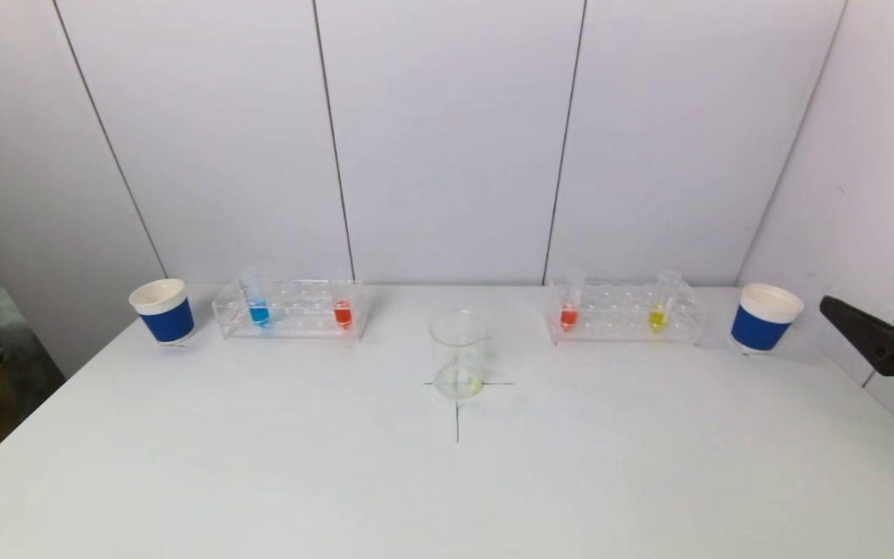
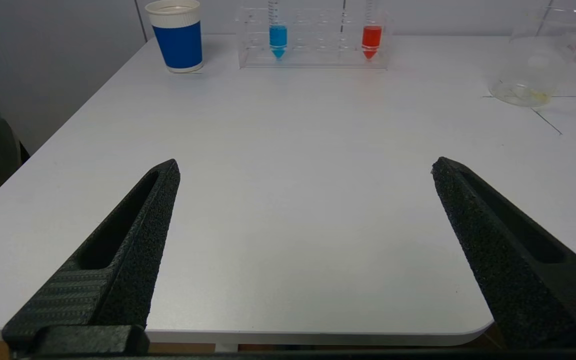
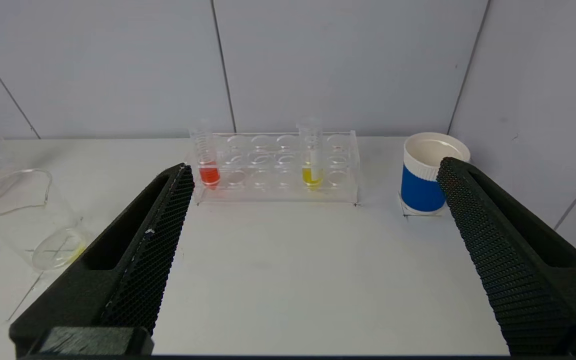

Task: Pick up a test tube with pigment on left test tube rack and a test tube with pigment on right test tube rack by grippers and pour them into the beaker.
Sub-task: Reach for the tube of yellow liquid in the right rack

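Both hands wide open, empty. Left hand [image 2: 305, 167] low over the near tabletop [image 2: 288, 200]; right hand [image 3: 313, 172] facing the right rack [image 3: 275, 167]. Left rack [image 1: 289, 309] holds blue [image 1: 259, 312] and red tubes [image 1: 342, 312]; right rack holds red [image 1: 568, 314] and yellow [image 1: 656, 317]. Beaker [image 1: 458, 355] sits centred between them. Approach level, clamp each tube above its liquid, lift straight up. Red print on beaker, probably unreadable.
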